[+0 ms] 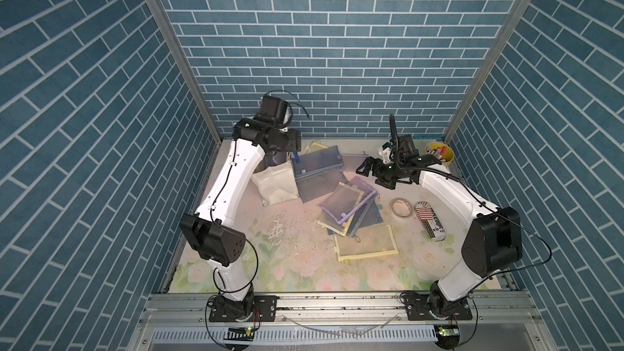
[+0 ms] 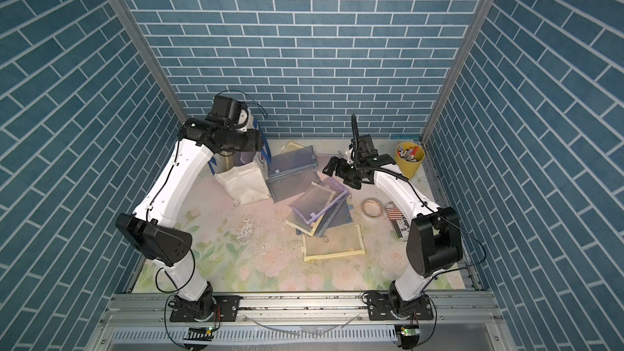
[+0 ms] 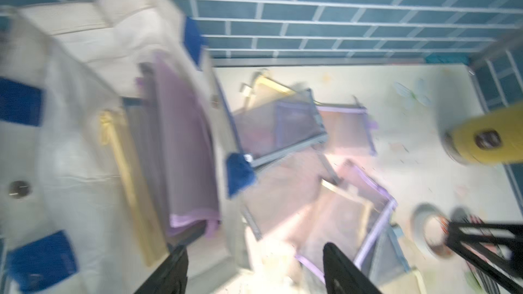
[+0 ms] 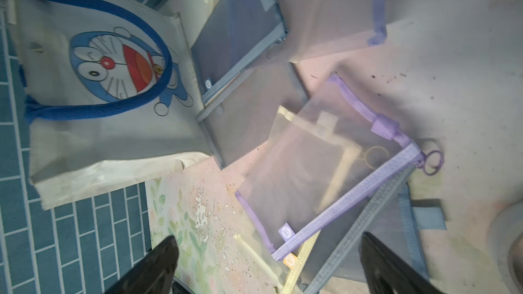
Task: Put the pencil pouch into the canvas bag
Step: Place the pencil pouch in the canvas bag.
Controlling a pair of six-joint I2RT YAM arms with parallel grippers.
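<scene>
The off-white canvas bag [image 1: 277, 185] [image 2: 244, 184] with blue strap handles stands at the back left. Its mouth faces up in the left wrist view [image 3: 85, 52]. A purple-trimmed mesh pencil pouch [image 3: 184, 151] stands inside it beside a yellow-trimmed one [image 3: 127, 165]. My left gripper [image 3: 254, 250] hangs open over the bag's near rim with nothing between its fingers. In both top views it shows at the end of its wrist [image 1: 280, 138]. My right gripper [image 1: 363, 168] [image 4: 268, 238] is open and empty above a pile of mesh pouches [image 1: 347, 202] [image 4: 311, 171].
Grey pouches [image 1: 317, 163] lean against the bag's right side. A yellow-trimmed pouch [image 1: 366, 243] lies nearer the front. A tape roll [image 1: 401, 208], a printed can [image 1: 430, 222] and a yellow pen bucket [image 1: 439, 155] sit on the right. Crumbs litter the floral mat [image 1: 280, 227].
</scene>
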